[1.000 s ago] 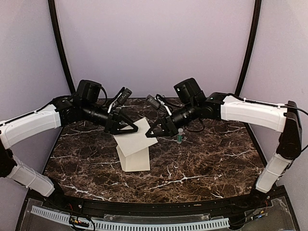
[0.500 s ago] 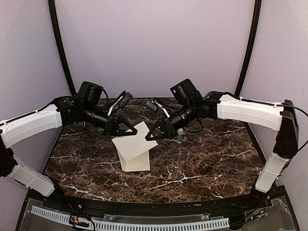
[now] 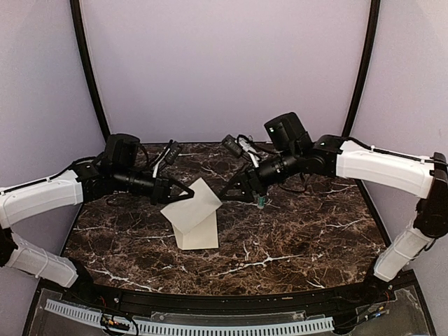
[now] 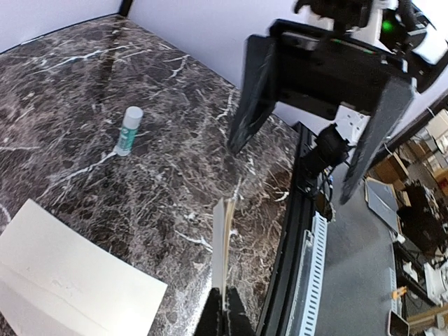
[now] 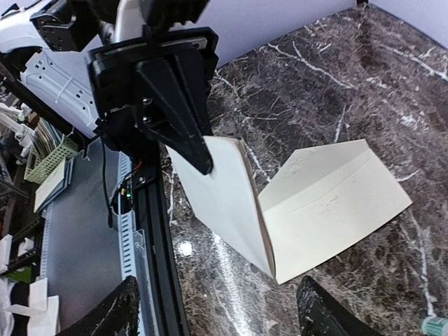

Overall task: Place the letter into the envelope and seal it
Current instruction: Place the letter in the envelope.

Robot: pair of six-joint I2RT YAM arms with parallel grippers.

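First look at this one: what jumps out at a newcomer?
A whitish paper sheet stands tilted over the dark marble table, pinched by the shut left gripper; its lower edge hangs above the flat cream-yellow envelope at centre. The open right gripper hovers just right of it, beside a small white-capped teal tube.

The envelope lies flat on the dark marble table, near its middle. It is long and cream-yellow, with a straight crease running along its length and a small faint emblem at its middle. The letter is a plain, thin, pale sheet that looks doubled along its upper edge. It stands tilted over one short end of the envelope, and its lower edge hangs clear of the envelope there. The left end effector pinches the letter's upper left edge.
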